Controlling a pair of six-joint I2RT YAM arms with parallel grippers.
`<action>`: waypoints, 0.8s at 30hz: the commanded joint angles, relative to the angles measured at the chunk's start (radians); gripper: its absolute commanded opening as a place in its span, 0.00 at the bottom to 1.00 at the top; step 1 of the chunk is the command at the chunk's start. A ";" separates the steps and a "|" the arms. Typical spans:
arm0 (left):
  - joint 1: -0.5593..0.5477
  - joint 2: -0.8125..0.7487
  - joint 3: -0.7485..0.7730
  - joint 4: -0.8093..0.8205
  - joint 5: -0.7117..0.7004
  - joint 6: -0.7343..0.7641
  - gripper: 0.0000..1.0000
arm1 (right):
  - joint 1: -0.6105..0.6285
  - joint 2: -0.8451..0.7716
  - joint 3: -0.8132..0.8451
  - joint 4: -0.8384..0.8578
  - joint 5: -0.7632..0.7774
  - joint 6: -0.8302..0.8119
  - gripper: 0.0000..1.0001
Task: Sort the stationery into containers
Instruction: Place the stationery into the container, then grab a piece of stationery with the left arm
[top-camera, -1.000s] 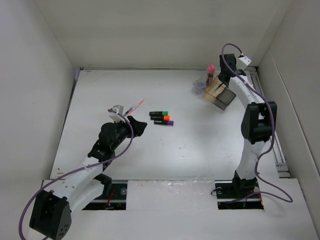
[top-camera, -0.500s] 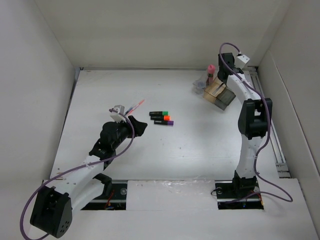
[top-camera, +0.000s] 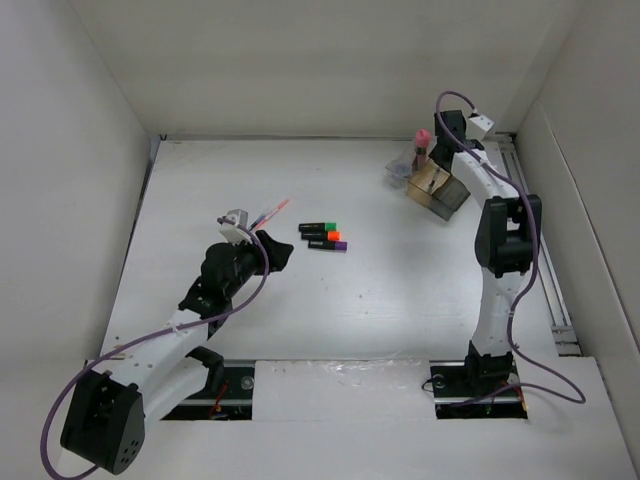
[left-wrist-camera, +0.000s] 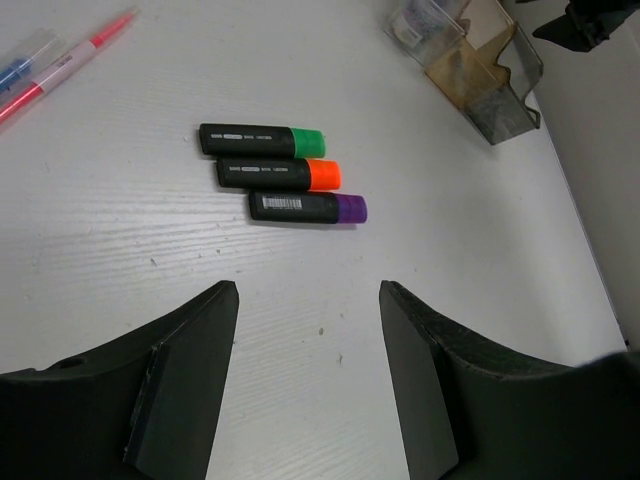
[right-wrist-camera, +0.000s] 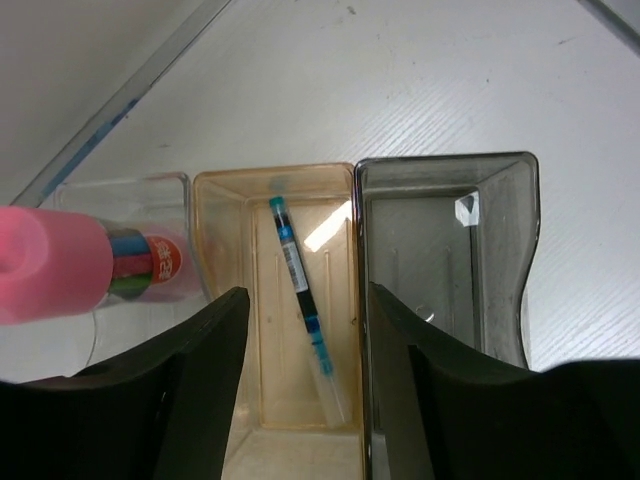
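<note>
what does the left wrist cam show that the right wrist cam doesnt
Only left wrist: the green marker, orange marker and purple marker side by side on the table, a pink-red pen and a blue-white pen at the top left, and the open left fingers.
Only right wrist: the tray's inside from above, with a teal-blue pen lying in the tan compartment, a pink-capped bottle in the clear one, and the open right fingers.
Both: the tray and the white table.
</note>
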 joint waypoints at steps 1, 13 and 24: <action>-0.004 -0.001 0.045 0.041 -0.042 0.008 0.56 | 0.001 -0.136 -0.036 0.043 -0.038 0.026 0.57; -0.004 0.138 0.189 -0.206 -0.545 -0.031 0.57 | 0.285 -0.639 -0.678 0.349 -0.254 0.135 0.00; 0.052 0.490 0.448 -0.341 -0.689 -0.059 0.50 | 0.477 -0.963 -0.953 0.371 -0.360 0.115 0.04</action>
